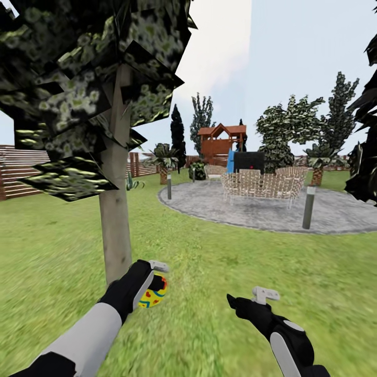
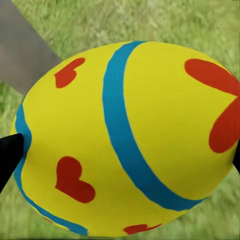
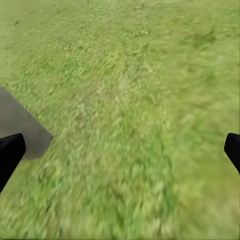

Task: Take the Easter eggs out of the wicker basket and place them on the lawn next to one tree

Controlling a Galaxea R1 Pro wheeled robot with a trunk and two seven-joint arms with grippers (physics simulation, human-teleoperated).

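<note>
The black left gripper [image 1: 155, 280] is clamped on a smooth, glossy yellow Easter egg [image 1: 153, 296] banded in blue with red hearts, held low over the mottled green lawn [image 1: 220, 293] just beside the tree's straight, pale grey-brown trunk [image 1: 115, 209]. The right gripper [image 3: 120, 150] hangs empty over blurred grass, its fingers spread apart.
</note>
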